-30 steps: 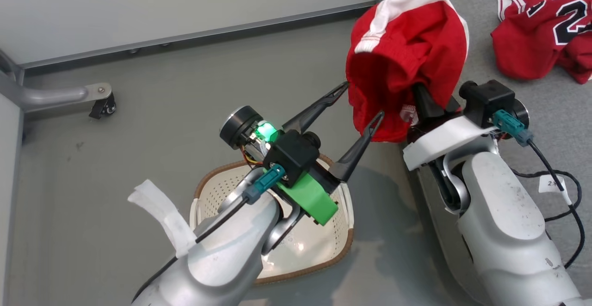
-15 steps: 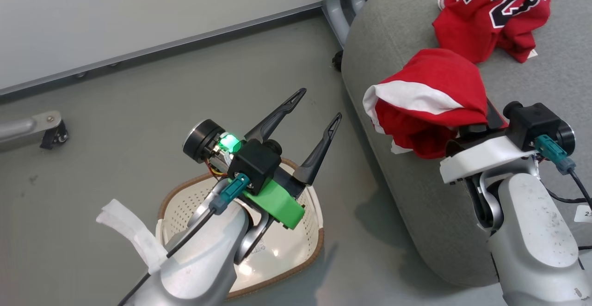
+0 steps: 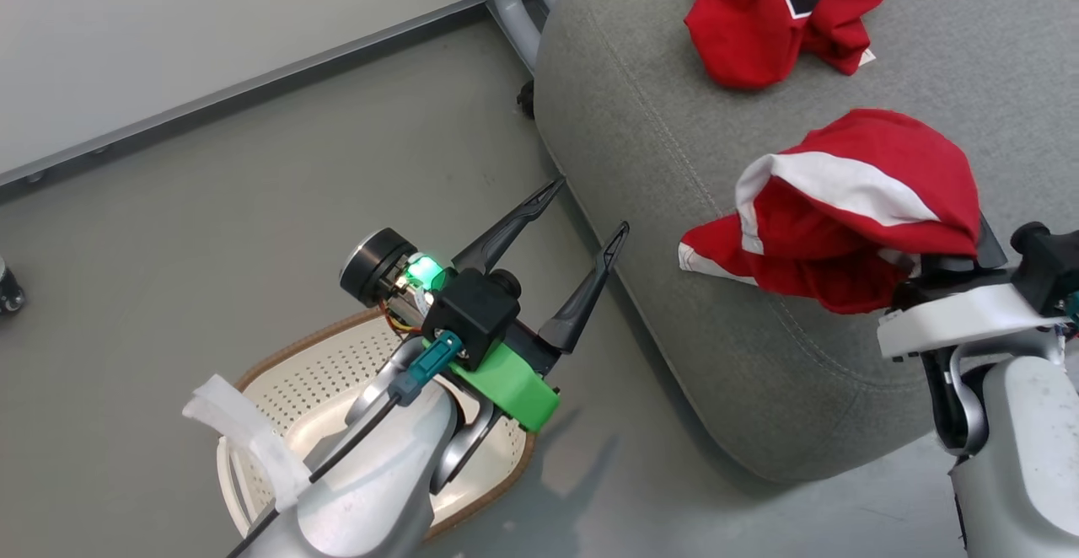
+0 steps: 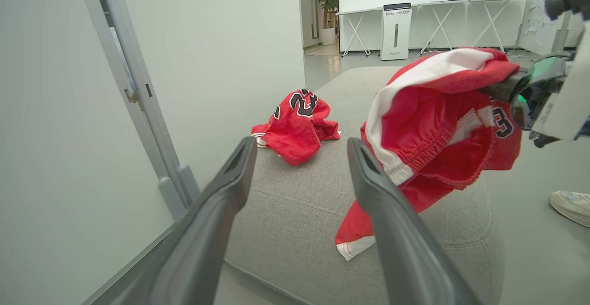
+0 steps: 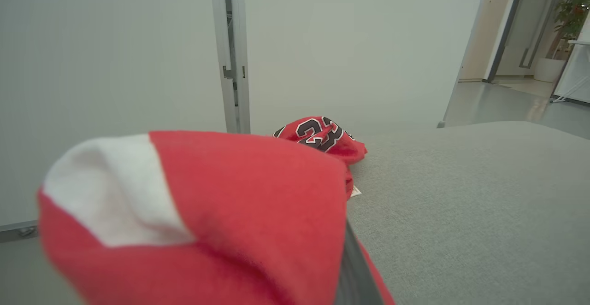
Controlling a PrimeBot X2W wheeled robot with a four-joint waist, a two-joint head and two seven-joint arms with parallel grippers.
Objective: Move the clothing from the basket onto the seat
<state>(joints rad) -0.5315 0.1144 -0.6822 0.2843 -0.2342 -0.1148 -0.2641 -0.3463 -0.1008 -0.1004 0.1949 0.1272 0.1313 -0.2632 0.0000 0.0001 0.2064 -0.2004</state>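
The right end effector (image 3: 978,246) clamps the shorts (image 3: 860,204) above the seat (image 3: 641,120); the left end effector (image 3: 592,204) is spread wide, empty.

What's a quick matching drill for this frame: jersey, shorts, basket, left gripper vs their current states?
Things:
1 jersey
2 shorts
3 basket
4 left gripper

States:
a open, holding nothing
b on the floor
c crumpled on the seat
d held up over the seat

Pairs: 1-c, 2-d, 3-b, 4-a
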